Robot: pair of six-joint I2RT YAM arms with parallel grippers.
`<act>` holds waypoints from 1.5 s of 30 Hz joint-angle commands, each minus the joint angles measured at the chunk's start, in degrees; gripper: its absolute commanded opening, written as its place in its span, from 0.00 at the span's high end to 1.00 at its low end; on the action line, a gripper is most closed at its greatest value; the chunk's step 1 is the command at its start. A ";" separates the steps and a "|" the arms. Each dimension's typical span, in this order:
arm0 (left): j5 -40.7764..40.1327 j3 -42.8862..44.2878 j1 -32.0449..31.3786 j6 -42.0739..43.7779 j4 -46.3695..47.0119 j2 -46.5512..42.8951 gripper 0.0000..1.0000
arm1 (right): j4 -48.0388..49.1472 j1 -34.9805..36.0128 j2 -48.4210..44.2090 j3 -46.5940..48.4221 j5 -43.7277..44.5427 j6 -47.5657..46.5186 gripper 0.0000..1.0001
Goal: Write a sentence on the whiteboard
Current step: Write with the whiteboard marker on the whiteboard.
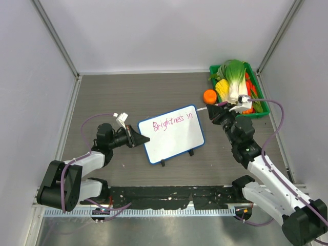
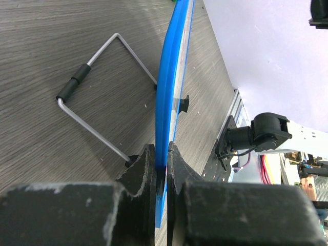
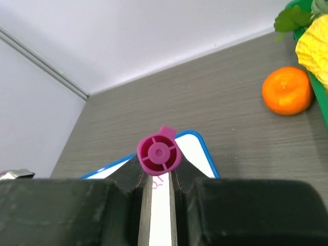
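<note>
The whiteboard (image 1: 174,137) stands tilted at the middle of the table on two black feet, with a blue frame. The sentence (image 1: 171,122) reads "Brightness in" in pink along its top. My left gripper (image 1: 141,139) is shut on the board's left edge; the left wrist view shows the blue edge (image 2: 168,92) pinched between the fingers (image 2: 161,159). My right gripper (image 1: 215,110) is shut on a pink marker (image 3: 159,152), seen end-on, just right of the board's upper right corner (image 3: 197,148). The marker's tip is hidden.
A green basket (image 1: 259,100) of vegetables stands at the back right, with an orange (image 1: 209,96) beside it on the table, also seen in the right wrist view (image 3: 287,90). The board's wire stand (image 2: 97,87) lies behind it. Grey walls enclose three sides.
</note>
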 commanded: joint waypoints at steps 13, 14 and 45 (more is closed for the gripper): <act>-4.29 -0.39 0.14 4.46 -3.25 0.98 1.00 | -4.11 -0.17 -6.81 0.03 -0.62 -0.81 0.99; -4.20 -0.39 0.06 4.46 -3.25 0.72 1.00 | -4.28 -0.17 -7.07 -0.06 -0.80 -0.72 0.99; -4.90 -0.56 0.06 4.46 -3.25 0.62 1.00 | -4.99 -0.17 -4.18 -1.47 -3.26 -1.95 0.99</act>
